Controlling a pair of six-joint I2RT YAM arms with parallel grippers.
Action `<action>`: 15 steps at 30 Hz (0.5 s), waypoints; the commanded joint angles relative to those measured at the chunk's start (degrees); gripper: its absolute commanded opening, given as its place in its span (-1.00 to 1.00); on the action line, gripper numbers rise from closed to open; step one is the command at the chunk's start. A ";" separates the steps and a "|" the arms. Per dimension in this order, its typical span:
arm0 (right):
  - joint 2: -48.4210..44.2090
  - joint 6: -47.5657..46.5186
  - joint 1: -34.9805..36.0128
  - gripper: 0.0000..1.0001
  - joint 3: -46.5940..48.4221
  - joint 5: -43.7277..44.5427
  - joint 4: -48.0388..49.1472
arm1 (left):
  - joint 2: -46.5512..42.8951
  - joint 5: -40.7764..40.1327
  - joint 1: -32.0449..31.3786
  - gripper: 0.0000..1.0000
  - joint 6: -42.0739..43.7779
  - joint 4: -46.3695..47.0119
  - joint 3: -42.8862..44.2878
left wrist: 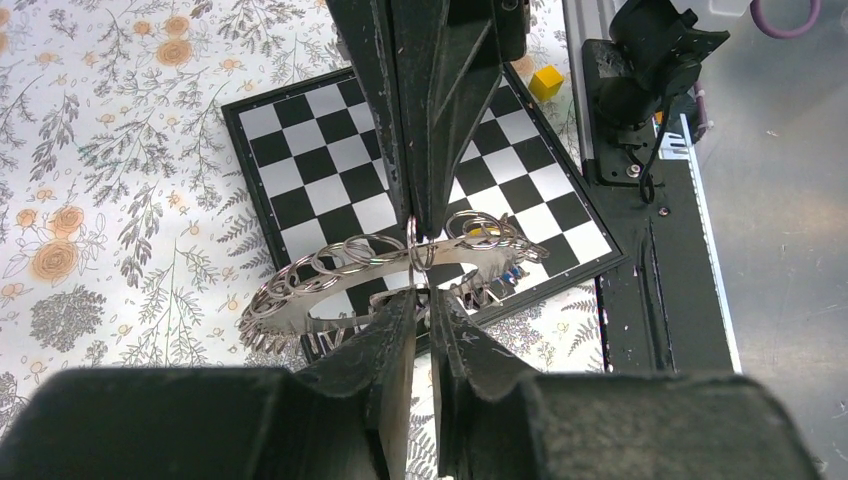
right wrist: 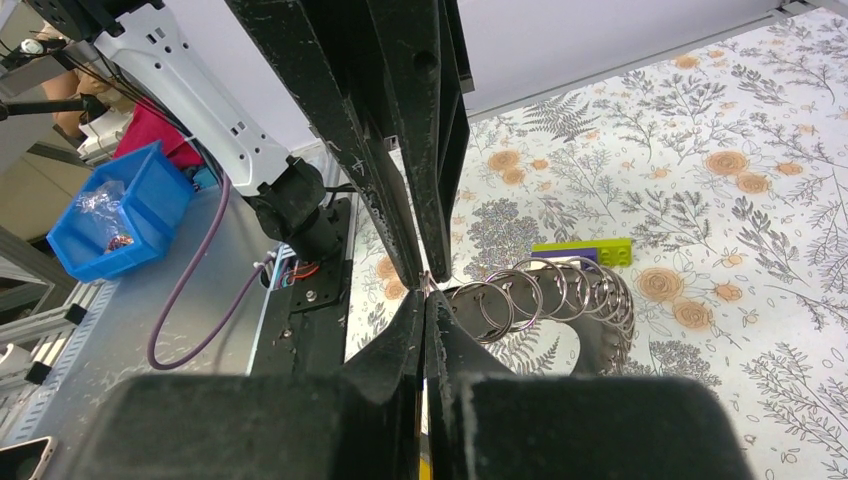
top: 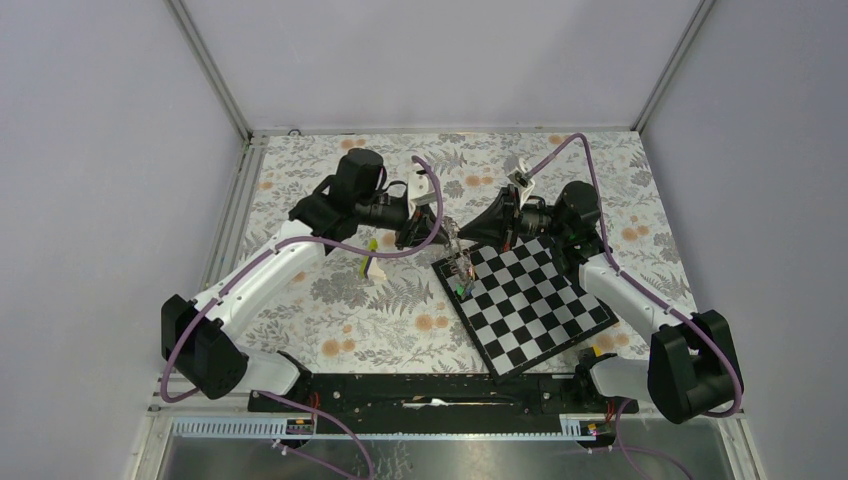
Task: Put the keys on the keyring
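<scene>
Right claw (right wrist: 425, 288) pressed together at keyring (right wrist: 548, 288); left claw (left wrist: 420, 264) slightly parted around it, grip unclear.

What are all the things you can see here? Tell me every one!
cloth: one, flowery, under everything
chessboard: one, black-and-white, right of middle
keyring: one, silver-grey, lifted over the chessboard's left corner
keys: number unclear, a green head shows, by the chessboard's left edge
block: one, yellow, by the chessboard's right corner
wedge: one, lime-and-white, left of the chessboard
bin: one, blue, beyond the cloth
left pincer: one, black, fingers slightly apart at the keyring
right pincer: one, black, shut on the keyring
</scene>
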 commanded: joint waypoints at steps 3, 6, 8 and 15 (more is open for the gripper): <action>-1.20 -0.68 -0.27 -1.00 0.48 0.21 2.71 | 0.52 1.69 0.25 -0.60 -0.23 2.07 2.47; -1.16 -0.69 -0.27 -1.00 0.50 0.21 2.72 | 1.35 2.90 0.16 -0.57 -0.95 2.41 2.92; -1.22 -0.70 -0.26 -1.00 0.53 0.24 2.72 | 1.88 3.56 0.08 -0.57 -1.25 2.44 3.28; -1.38 -0.64 -0.23 -1.00 0.22 0.30 2.83 | 2.75 5.25 -0.60 -0.54 -3.94 4.86 3.19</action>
